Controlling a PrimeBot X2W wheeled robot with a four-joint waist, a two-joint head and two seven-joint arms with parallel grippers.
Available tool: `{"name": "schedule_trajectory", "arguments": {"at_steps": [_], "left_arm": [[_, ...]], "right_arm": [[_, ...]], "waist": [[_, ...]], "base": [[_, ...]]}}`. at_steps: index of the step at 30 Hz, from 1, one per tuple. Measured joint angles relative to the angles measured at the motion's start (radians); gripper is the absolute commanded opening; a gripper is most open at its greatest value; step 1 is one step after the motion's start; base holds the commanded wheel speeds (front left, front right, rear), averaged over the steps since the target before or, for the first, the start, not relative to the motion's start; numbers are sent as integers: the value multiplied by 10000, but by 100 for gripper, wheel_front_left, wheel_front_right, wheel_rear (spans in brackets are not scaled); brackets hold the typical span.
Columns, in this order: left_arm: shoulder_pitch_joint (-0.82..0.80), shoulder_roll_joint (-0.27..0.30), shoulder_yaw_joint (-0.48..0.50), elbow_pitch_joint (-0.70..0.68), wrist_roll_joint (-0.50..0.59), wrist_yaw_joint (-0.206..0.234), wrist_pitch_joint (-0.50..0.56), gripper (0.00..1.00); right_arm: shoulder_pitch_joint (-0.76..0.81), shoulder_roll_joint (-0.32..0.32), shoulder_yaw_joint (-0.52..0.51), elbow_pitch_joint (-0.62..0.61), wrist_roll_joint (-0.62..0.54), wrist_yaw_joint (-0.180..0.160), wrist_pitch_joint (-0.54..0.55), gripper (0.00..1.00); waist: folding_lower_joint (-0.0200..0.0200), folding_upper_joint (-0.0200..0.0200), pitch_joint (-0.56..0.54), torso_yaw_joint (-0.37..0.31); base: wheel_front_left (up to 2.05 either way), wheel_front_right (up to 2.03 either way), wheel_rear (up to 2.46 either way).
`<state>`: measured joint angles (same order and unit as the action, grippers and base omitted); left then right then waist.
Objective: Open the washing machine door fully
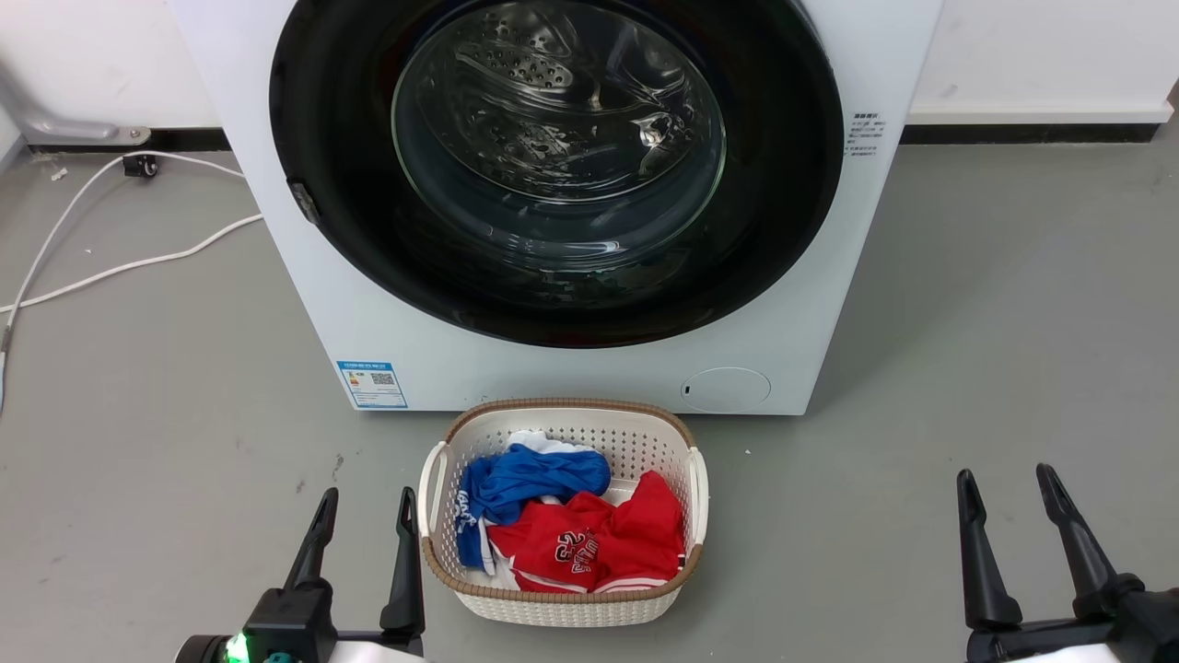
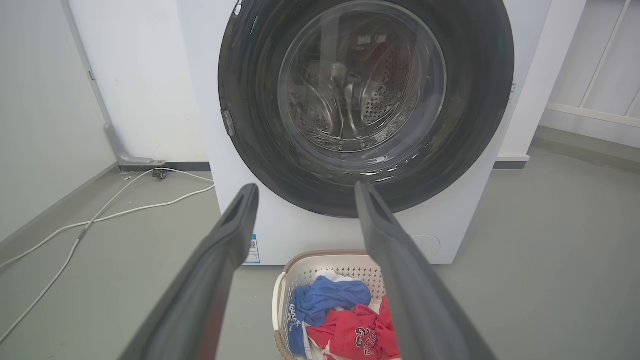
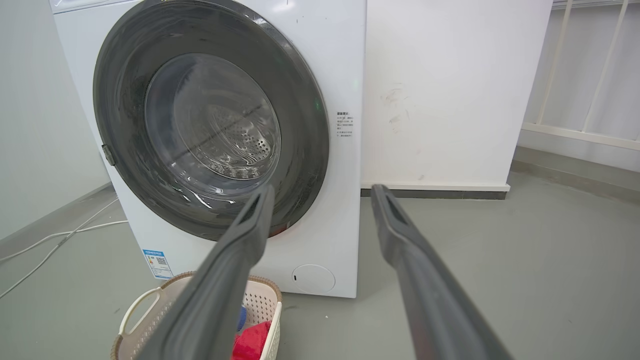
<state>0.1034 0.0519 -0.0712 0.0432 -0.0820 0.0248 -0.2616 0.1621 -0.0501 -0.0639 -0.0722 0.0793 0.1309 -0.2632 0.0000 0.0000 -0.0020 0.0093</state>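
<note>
Facing left tool (image 1: 367,497) and right tool (image 1: 1005,474), the door (image 1: 556,166) stands apart.

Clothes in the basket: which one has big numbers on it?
The red jersey, at the right and front of the basket, shows black numbers. The blue garment beside it shows small white lettering instead.

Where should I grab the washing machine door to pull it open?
Likely the small grey tab on the left rim of the washing machine door, the one protrusion on its smooth closed disc. Come from the left with the open left hand, which is nearer.
</note>
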Motion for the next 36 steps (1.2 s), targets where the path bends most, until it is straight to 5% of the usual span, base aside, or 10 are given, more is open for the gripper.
{"name": "schedule_trajectory", "arguments": {"at_steps": [21,22,23,30,36], "left_arm": [[44,-8,-10,157,-244,46,-13,100],[44,-8,-6,167,-267,50,-13,100],[44,-8,-13,169,-267,61,-13,100],[45,-10,-19,199,-278,104,-13,100],[45,-8,-10,222,-297,105,-13,100]], "right_arm": [[20,0,-36,276,151,0,0,100],[20,0,-31,284,153,-2,0,80],[20,0,-35,288,153,-2,0,3],[-1,0,6,190,930,0,-2,0],[-199,0,-240,449,5582,-2,-2,0]], "waist": [[-1,0,-64,8],[-1,0,-70,10],[0,0,-73,11],[-1,0,-79,27],[0,0,-68,13]], "base": [[0,0,0],[0,0,0],[0,0,0],[0,0,0],[0,0,0]]}}
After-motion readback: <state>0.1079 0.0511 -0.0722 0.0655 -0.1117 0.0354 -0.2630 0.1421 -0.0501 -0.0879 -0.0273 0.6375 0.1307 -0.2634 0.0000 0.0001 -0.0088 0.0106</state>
